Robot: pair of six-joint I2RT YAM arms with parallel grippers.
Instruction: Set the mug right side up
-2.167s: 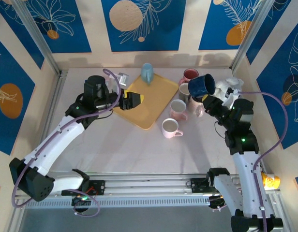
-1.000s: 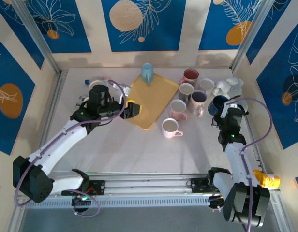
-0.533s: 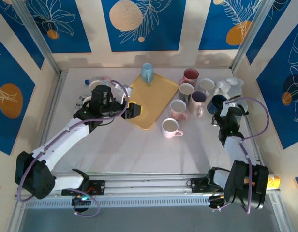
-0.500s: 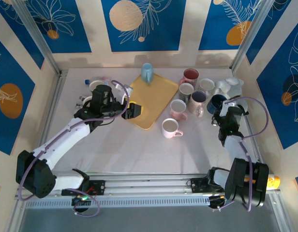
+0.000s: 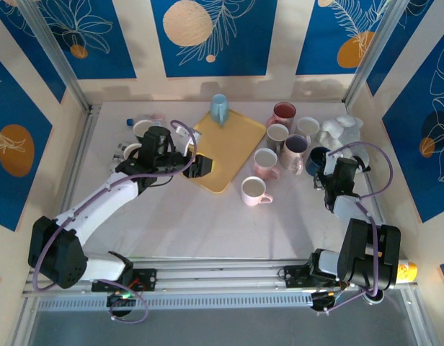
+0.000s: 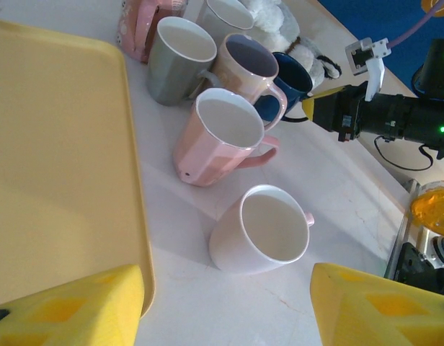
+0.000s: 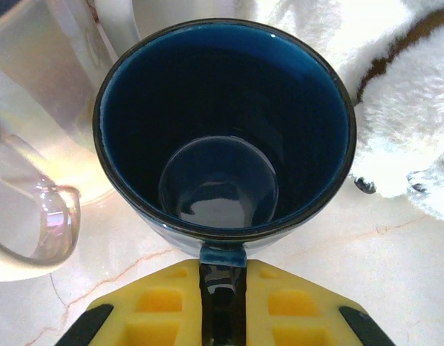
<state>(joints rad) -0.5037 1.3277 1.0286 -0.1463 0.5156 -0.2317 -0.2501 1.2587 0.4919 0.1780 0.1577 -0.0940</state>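
moved: the blue mug [image 5: 319, 157] hung tipped in the air in the earliest frame and now stands on the desk [image 5: 207, 223]; the right gripper [image 5: 329, 167] has come down low with it, and the left gripper [image 5: 200, 166] has slid a little nearer along the tray [image 5: 233, 140].
blue mug: upright, mouth up, its dark glossy floor showing in the right wrist view [image 7: 222, 130]; it stands near the desk's right edge with its handle turned toward the near edge.
right gripper: pinching the mug's handle between its yellow pads [image 7: 157, 306], fingers pressed in on either side [image 7: 222, 292].
left gripper: spread wide with nothing between the fingers [image 6: 225, 306], held above the tray's near-left edge.
plush toy: white [image 5: 341, 128], just beside the blue mug on its far-right side [image 7: 409, 108].
pale mug: just left of the blue mug [image 5: 295, 150], see-through handle near the camera [image 7: 34, 216]; whether the two touch i cannot tell.
other mugs: a white mug [image 5: 254, 190] nearest the desk's near edge, a pink mug [image 5: 265, 162] beyond it, a grey mug [image 5: 277, 134] farther back, all mouth up and clustered right of the tray.
tray: yellow, set cornerwise at the desk's far middle.
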